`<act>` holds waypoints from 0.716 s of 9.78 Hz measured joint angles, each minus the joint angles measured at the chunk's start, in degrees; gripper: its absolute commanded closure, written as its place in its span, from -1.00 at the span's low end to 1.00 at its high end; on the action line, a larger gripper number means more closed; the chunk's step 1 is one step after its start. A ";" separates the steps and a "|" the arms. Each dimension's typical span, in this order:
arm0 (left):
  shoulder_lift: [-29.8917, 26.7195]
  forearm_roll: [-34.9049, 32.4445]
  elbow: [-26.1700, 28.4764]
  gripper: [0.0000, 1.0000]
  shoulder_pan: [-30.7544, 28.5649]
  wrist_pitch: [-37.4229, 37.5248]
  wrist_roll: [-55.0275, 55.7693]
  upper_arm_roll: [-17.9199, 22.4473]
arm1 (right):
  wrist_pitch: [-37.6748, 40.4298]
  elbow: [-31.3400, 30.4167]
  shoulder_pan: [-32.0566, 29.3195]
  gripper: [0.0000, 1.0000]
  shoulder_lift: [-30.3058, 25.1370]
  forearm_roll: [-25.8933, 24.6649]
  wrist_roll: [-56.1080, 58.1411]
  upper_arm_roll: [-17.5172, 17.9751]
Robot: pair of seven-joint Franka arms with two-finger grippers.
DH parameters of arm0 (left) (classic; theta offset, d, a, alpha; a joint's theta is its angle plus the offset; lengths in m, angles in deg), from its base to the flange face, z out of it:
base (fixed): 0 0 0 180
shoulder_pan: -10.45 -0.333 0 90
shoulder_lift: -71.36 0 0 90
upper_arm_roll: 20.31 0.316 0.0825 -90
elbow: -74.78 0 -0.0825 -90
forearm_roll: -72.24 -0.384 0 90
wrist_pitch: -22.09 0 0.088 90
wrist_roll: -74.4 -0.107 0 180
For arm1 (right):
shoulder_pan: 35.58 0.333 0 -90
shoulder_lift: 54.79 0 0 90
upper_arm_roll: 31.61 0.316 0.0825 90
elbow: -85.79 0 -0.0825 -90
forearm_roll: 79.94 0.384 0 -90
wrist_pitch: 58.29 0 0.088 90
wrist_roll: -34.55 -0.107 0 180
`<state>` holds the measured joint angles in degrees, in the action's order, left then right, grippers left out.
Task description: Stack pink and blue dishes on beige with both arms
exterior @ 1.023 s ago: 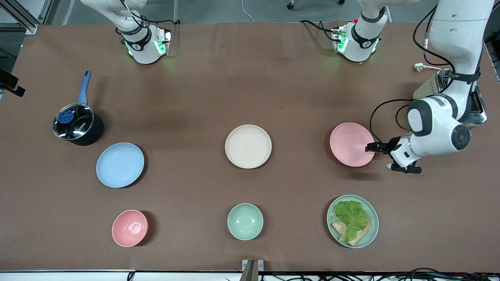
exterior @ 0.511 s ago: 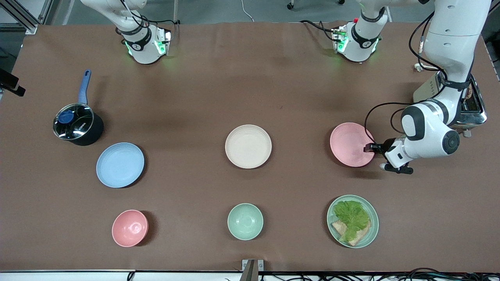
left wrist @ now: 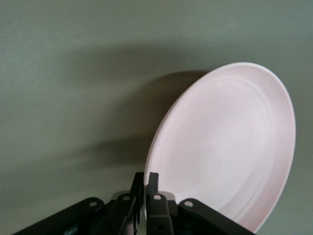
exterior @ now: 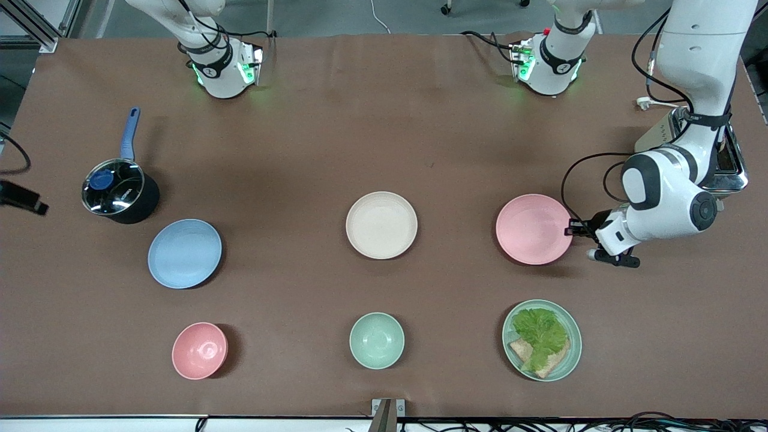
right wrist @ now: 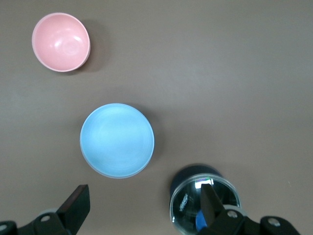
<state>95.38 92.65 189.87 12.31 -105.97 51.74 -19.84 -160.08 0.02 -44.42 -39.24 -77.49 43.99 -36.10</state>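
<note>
My left gripper (exterior: 573, 229) is shut on the rim of the pale pink plate (exterior: 531, 229), which hangs just above the table with its shadow under it. In the left wrist view the fingers (left wrist: 155, 188) pinch the rim of the pink plate (left wrist: 230, 147). The beige plate (exterior: 381, 225) lies at the table's middle. Toward the right arm's end, the blue plate (exterior: 185, 253) lies flat. My right gripper (right wrist: 144, 210) is open, high over the table between the blue plate (right wrist: 117, 139) and a pot. Only a black piece of that hand (exterior: 23, 198) shows in the front view.
A dark pot (exterior: 120, 192) with a glass lid and blue handle stands beside the blue plate. Nearer the front camera are a pink bowl (exterior: 200, 350), a green bowl (exterior: 377, 340) and a green plate with lettuce and bread (exterior: 542, 340). A toaster (exterior: 733, 171) stands by the left arm.
The pink plate has come up off the table in my left gripper and shifted a little toward the beige plate. The right hand's black piece has moved lower along the front view's edge.
</note>
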 measured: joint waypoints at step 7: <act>4.15 -1.67 -0.38 0.99 0.94 -20.63 36.26 -29.00 | -22.11 -10.52 -4.00 -1.00 19.44 15.30 22.04 -0.03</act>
<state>99.54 90.97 189.48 13.25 -126.60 88.00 -48.84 -182.19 -10.50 -48.42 -19.80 -62.20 66.04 -36.13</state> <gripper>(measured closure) 0.947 0.000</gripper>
